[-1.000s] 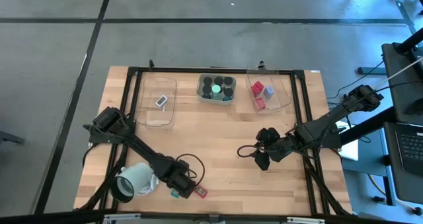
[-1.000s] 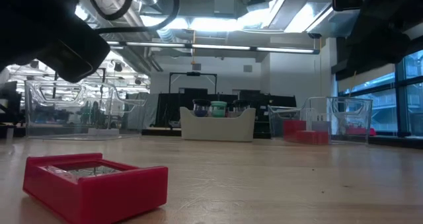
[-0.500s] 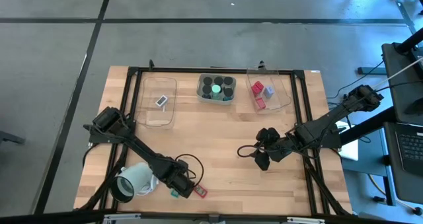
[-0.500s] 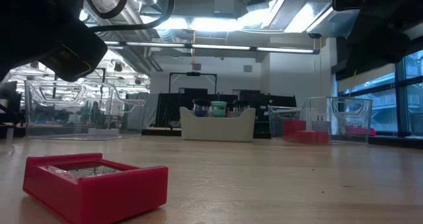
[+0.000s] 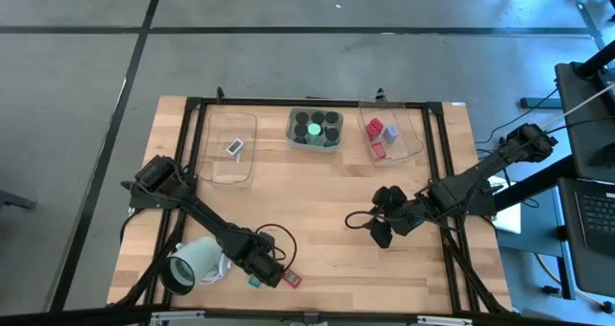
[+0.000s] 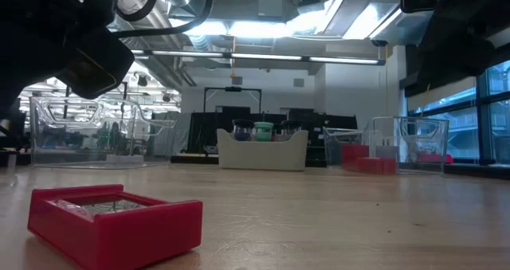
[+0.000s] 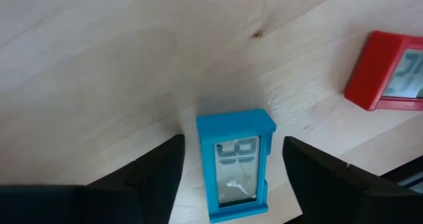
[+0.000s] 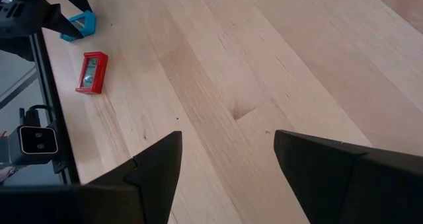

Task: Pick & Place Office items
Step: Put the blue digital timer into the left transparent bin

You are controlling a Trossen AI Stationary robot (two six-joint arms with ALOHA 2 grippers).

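Teal rectangle [image 7: 235, 161] lies flat on the table near the front edge, left of middle, with your left gripper [image 7: 231, 168] straddling it. A dark finger [image 7: 155, 168] stands on each long side with a gap showing, so it is not yet pinched; jaws fairly wide. The straddle looks like a set-up to close across the narrow width.

Red rectangle [image 5: 292, 279] sits just beside it, apart, also unsorted. White cylinder [image 5: 192, 263] lies on its side near the front-left corner, beside the left arm.

Along the back edge, sorted by kind: a flat piece in the left tray [image 5: 231, 148], black cylinders in the middle holder [image 5: 315, 129], red blocks in the right tray [image 5: 389, 134].

Right gripper [image 8: 228, 154] hovers over bare wood right of centre, fingers apart, holding nothing.
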